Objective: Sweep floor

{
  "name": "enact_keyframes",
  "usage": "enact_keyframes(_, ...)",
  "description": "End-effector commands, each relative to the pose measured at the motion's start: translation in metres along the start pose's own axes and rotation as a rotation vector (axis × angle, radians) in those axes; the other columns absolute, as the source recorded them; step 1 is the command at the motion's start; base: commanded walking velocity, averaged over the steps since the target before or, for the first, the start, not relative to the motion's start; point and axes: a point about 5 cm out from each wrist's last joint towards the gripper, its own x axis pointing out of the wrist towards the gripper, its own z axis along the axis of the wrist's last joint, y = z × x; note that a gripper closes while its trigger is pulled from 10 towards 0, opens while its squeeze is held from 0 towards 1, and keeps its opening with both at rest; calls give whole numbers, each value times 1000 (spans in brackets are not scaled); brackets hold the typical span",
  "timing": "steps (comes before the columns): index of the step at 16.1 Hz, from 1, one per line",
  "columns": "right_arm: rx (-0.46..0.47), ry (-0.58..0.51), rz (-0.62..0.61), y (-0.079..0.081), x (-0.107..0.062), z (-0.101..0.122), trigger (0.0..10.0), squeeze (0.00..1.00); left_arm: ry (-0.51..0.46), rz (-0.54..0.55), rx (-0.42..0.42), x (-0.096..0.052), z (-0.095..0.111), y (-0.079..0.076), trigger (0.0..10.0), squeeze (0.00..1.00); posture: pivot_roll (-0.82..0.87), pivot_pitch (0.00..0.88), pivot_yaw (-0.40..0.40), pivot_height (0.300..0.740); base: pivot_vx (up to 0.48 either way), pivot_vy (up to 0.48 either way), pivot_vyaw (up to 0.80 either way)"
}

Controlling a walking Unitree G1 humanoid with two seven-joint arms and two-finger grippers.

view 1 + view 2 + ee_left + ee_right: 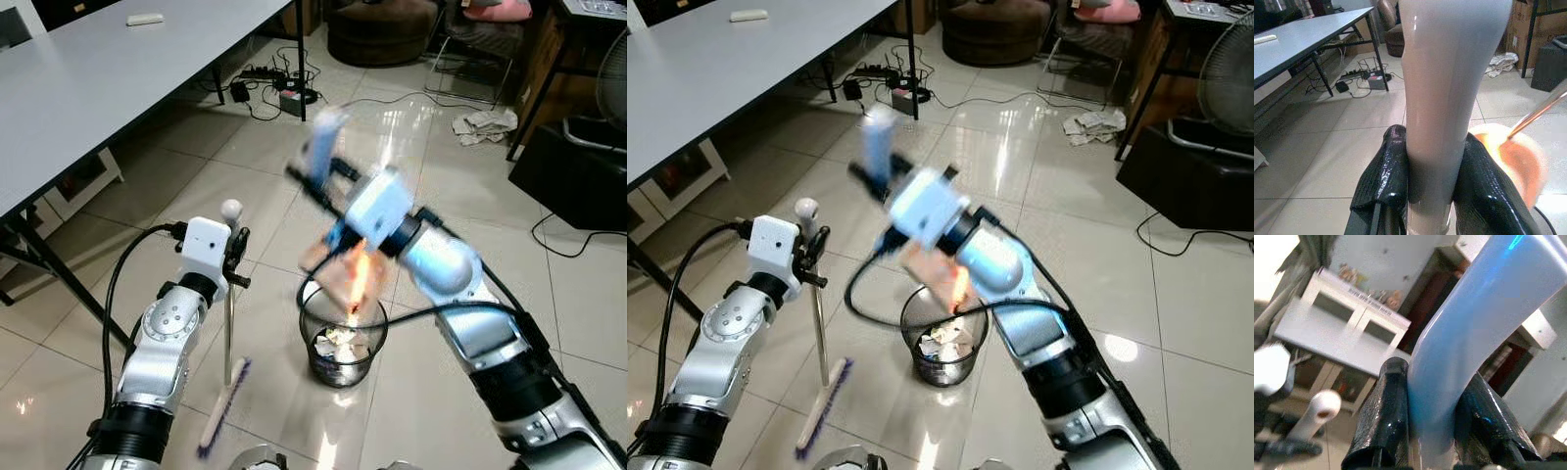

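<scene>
Standing upright on the tiled floor [196, 186]: broom [227, 392], thin metal pole, whitish rounded grip at top, purple bristle head low on floor just left of bin. Clamped on broom grip: left tool [235, 257], both black fingers [1388, 171] pressed against pale handle in left wrist view. Raised over the bin, tilted and blurred: orange dustpan [343, 274], pale blue handle [1474, 333] sticking up and away. Clenched on that blue handle: right tool [872, 176], fingers either side of it in right wrist view. Sitting on floor directly below dustpan: round black wire-mesh bin [341, 343], crumpled white paper scraps inside. Running along left side: long grey counter [108, 78] on black legs, small white item [145, 19] near its far end. Lying under counter's far end: power strip and tangle of black cables [269, 88]. Further back: dark round pouf [382, 29], crumpled paper [485, 125] on floor by a black leg, black box [573, 176] at right with cable trailing beside it.
</scene>
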Motion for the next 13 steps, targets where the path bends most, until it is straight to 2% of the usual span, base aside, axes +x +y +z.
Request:
enact_keyframes(1, -86, -32, 44, -1, 1, 7, 10000, 0, -37, 6, 20, 4, 9, 2, 10000, 0, 28, 30, 41, 740, 0, 0, 0)
enact_keyframes(6, -94, -45, -16, -8, 2, 7, 10000, 0, -47, 19, 21, 3, 10, 3, 10000, 0, 30, 33, 37, 740, 0, 0, 0)
enact_keyframes(8, -122, -69, -104, -23, 2, 14, 10000, 0, -37, 21, 20, 2, 8, 4, 10000, 0, 27, 35, 38, 740, 0, 0, 0)
enact_keyframes(9, -107, -97, -208, -41, -1, 21, 10000, 0, -33, 24, 14, 2, 8, 5, 10000, 0, 23, 40, 39, 740, 0, 0, 0)
enact_keyframes(10, -95, -111, -258, -49, -3, 25, 10000, 0, -32, 25, 9, 2, 7, 5, 10000, 0, 23, 40, 39, 740, 0, 0, 0)
enact_keyframes(11, -49, -145, -367, -67, -6, 33, 10000, 0, -34, 26, 4, 2, 7, 5, 10000, 0, 21, 44, 41, 740, 0, 0, 0)
enact_keyframes(12, 65, -192, -523, -92, -14, 43, 10000, 0, -48, 16, 3, 2, 9, 5, 10000, 0, 18, 43, 44, 740, 0, 0, 0)
enact_keyframes(13, 171, -195, -659, -109, -24, 45, 10000, 0, -64, 0, 21, 2, 13, 4, 10000, 0, 18, 44, 46, 740, 0, 0, 0)
